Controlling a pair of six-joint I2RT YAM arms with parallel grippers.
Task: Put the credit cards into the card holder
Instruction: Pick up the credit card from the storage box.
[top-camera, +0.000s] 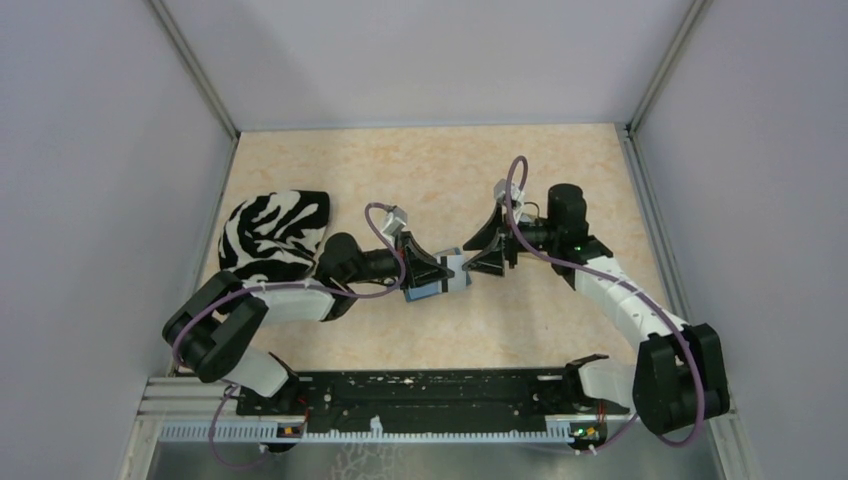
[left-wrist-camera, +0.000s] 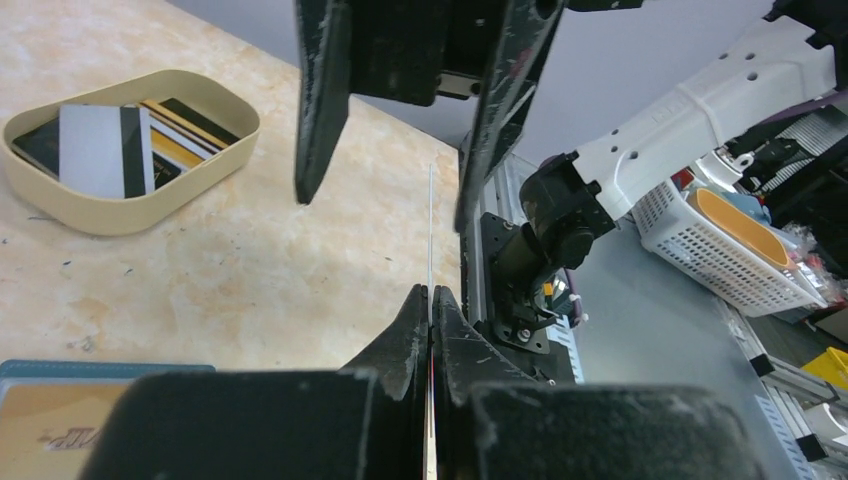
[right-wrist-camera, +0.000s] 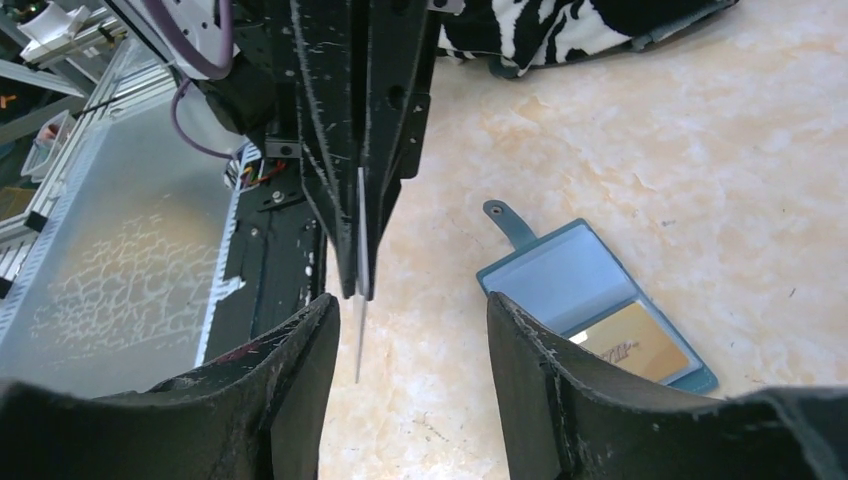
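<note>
My left gripper (left-wrist-camera: 432, 292) is shut on a thin pale credit card (left-wrist-camera: 431, 225), seen edge-on and sticking out past its tips. Facing it, my right gripper (right-wrist-camera: 412, 310) is open; the card's free end (right-wrist-camera: 358, 335) hangs between its fingers, nearer one finger (right-wrist-camera: 322, 330) and touching neither. The teal card holder (right-wrist-camera: 545, 275) lies open on the table just below, with a gold card (right-wrist-camera: 635, 342) in its pocket. In the top view both grippers (top-camera: 452, 268) (top-camera: 478, 258) meet over the holder (top-camera: 424, 292). More credit cards (left-wrist-camera: 105, 145) lie in a beige tray.
The beige oval tray (left-wrist-camera: 215, 165) stands on the table beyond the grippers. A black-and-white zebra-patterned pouch (top-camera: 272, 234) lies at the left. Grey walls close in the table on three sides. A black rail (top-camera: 420, 395) runs along the near edge.
</note>
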